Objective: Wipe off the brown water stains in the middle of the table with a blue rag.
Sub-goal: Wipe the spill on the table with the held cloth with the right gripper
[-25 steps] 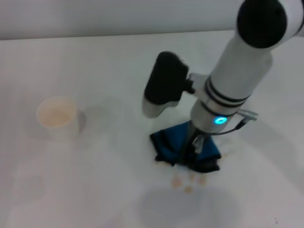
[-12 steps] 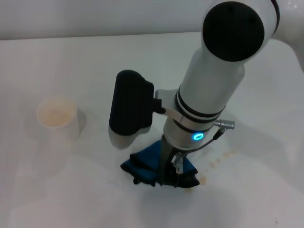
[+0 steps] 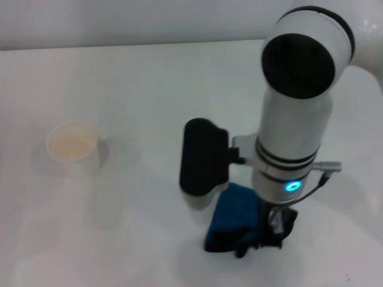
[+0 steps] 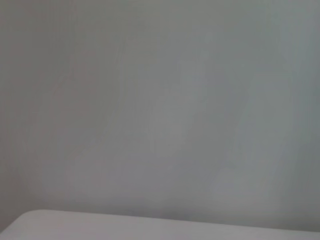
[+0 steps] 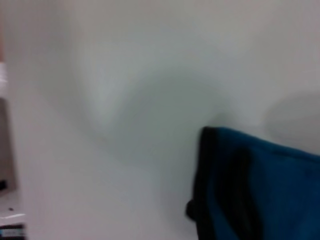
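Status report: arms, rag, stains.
Right gripper down on the bunched bright blue rag, pressing it to the plain white table. Left arm out of view. No brown stains visible. White paper cup stands apart, not in the way.

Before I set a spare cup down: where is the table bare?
Bare: the table behind the paper cup, and the strip between that cup and the right arm. Crowded: the near right, where the right hand presses the blue rag.
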Available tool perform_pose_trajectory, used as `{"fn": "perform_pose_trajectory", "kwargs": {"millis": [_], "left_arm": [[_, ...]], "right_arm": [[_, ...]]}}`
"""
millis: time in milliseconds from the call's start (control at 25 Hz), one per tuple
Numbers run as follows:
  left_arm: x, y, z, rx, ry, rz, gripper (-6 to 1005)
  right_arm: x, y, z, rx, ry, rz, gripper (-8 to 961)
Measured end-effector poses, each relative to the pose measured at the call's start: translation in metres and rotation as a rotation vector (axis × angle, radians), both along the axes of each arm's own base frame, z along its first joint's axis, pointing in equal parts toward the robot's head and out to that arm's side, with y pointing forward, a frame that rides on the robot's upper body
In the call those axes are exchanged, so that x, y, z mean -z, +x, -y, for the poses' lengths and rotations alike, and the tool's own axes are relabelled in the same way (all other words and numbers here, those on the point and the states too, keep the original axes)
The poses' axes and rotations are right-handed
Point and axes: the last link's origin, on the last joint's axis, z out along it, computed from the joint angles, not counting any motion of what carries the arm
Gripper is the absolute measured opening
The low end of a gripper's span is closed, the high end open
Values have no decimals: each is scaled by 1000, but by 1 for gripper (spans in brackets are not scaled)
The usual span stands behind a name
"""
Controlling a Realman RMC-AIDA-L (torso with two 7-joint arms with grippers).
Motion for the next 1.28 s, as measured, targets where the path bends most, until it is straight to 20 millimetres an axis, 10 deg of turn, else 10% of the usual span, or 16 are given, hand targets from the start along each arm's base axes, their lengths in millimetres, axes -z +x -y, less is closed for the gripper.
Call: {"fn": "perform_pose_trajectory", "kwargs": {"millis": [840, 1280], "left_arm": [[1, 1, -5, -4, -8, -3, 880], [1, 3, -12, -1, -17, -9, 879]], "right_arm": [[-62, 47, -45, 74, 309, 164, 126], [-37, 0, -2, 16, -27, -131, 126]]}}
